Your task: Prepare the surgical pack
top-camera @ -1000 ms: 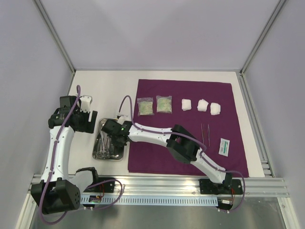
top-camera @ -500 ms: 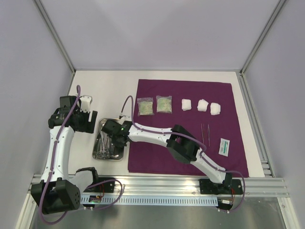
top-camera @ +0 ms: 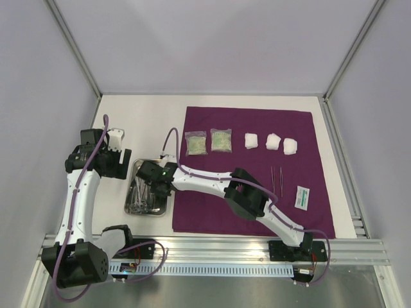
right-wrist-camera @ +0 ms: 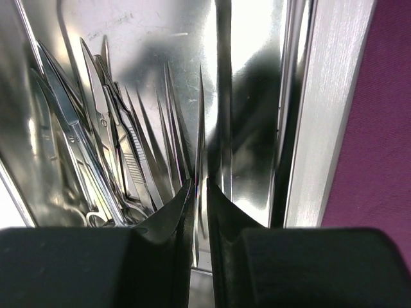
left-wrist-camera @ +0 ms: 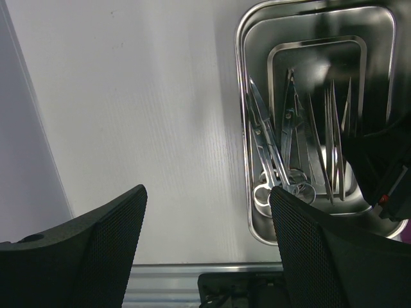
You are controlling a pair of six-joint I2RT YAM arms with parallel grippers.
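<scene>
Now the tray (top-camera: 142, 206) lies on the white table (top-camera: 138, 122), just at 9 o'clock of the sheet (top-camera: 212, 122). In the tray there are scissors (left-wrist-camera: 273, 160) and several pointed tools (left-wrist-camera: 331, 141), all lying close together along its length.

On the sheet, along the 12 o'clock edge, two clear packets (top-camera: 196, 143) and three pads (top-camera: 274, 141) sit in a row. Tweezers (top-camera: 277, 178) lie toward 3 o'clock, and a small flat packet (top-camera: 302, 197) lies just at 4 o'clock of them.

The right arm stretches low across the sheet toward 9 o'clock, and the right gripper (right-wrist-camera: 200, 185) is down inside the tray. Its fingers (right-wrist-camera: 173, 215) are almost together, and a slim tool (right-wrist-camera: 201, 128) lies between them, not yet gripped.

The left arm is bent upward. The left gripper (left-wrist-camera: 205, 212) hangs above the table at 10 o'clock of the tray, with its fingers spread wide and nothing between them.

From the top camera, the right gripper covers the upper part of the tray, so the tools there are hard to see. In the right wrist view, reflections in the steel mix with the real tools, and I cannot count them. In the left wrist view, the dark body of the right gripper cuts off the tray's corner at 4 o'clock.
</scene>
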